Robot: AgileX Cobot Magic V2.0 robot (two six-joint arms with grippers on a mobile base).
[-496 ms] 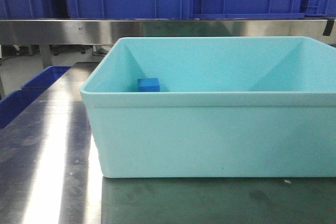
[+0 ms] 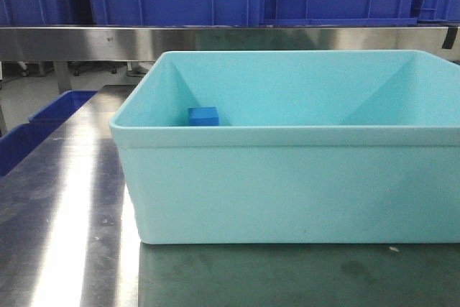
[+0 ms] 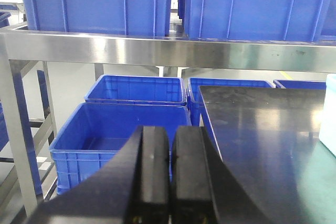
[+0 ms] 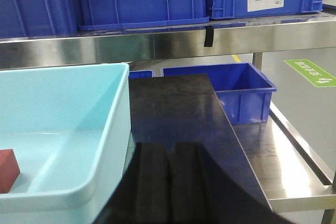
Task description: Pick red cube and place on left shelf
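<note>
I log:
- Red cube [image 4: 7,170]: on the floor of the teal tub [image 4: 113,145].
- Blue cube [image 2: 203,116]: same tub.
- Left gripper [image 3: 170,145]: fingers together, empty, facing the left shelf [image 3: 157,51].
- Right gripper [image 4: 168,156]: fingers together, empty, near the tub.

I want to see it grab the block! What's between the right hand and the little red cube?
In the right wrist view, the pale teal plastic tub's side wall stands between the right hand and the small red cube.

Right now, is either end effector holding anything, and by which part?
Nothing. Left end effector and right end effector are shut, empty; the red cube lies in the tub.
</note>
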